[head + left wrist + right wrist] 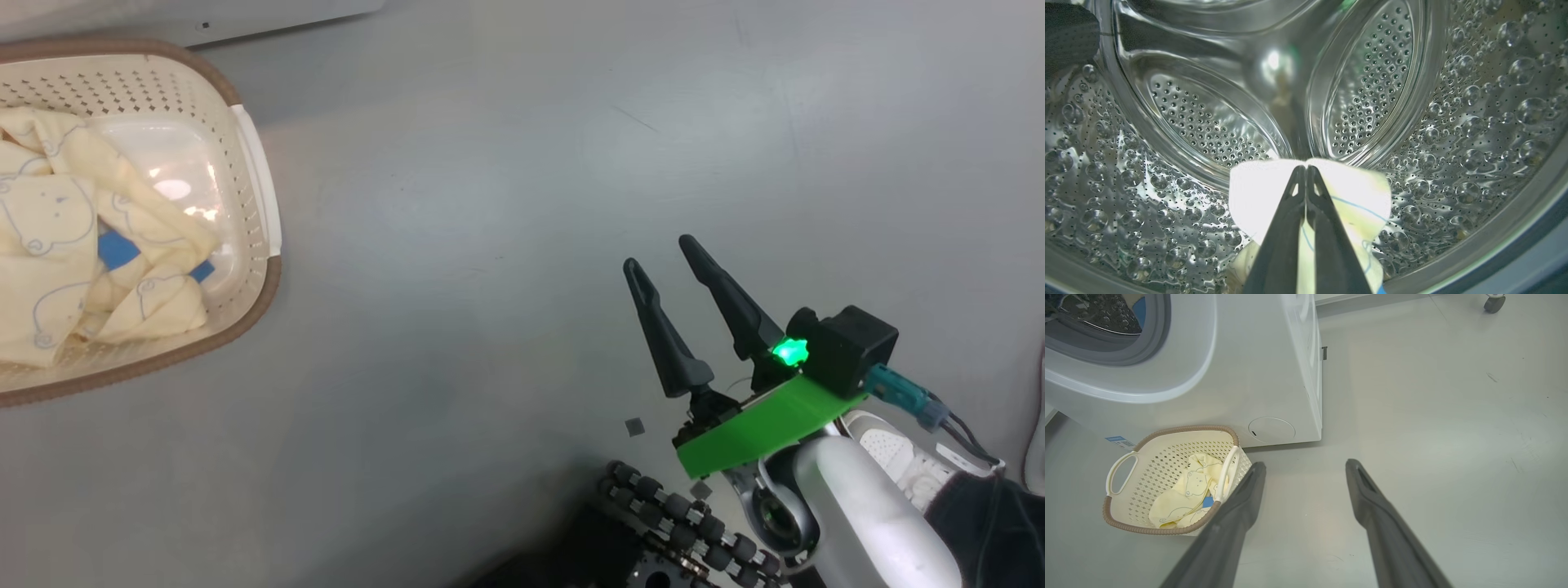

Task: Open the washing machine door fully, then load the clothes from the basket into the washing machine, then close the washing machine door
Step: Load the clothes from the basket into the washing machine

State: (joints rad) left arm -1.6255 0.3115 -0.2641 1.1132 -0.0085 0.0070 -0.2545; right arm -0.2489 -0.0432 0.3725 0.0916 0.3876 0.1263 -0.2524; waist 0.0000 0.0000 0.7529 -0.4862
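My left gripper [1305, 168] is inside the washing machine's perforated steel drum [1200, 122], shut on a pale cream garment [1359, 196] with thin blue lines that hangs around its fingers. The white washing machine [1257, 367] stands with its round opening uncovered; the washing machine door is out of view. The cream basket [147, 363] [1180, 428] sits on the floor in front of the washing machine, with more cream clothes [49, 237] [1184, 490] and a blue patch inside. My right gripper [660, 253] [1305, 463] hovers open over bare floor to the right of the basket, holding nothing.
A person's white shoe [894, 453] is at the lower right, close to my right forearm. My base's black rollers [686, 523] show at the bottom. A caster wheel [1493, 302] stands far off on the grey floor. The washer's side panel borders the floor on the left.
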